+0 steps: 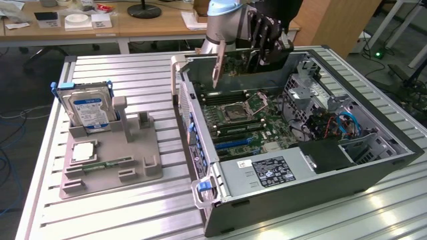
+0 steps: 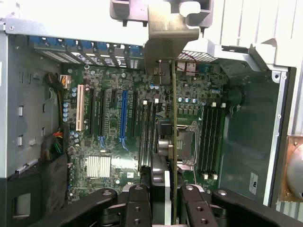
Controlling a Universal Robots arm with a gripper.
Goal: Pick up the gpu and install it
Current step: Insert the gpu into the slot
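Card picked up, not yet seated.
The gpu [image 1: 237,60] is clamped upright in the partly closed hand [image 1: 270,47] above the open computer case [image 1: 373,165] towards the bench's [image 1: 133,210] far edge; fitting into the motherboard [image 2: 109,137] is left.

blue-labelled hard drive [image 1: 90,109], grey fixture [image 1: 133,150], slatted table [image 1: 120,215]
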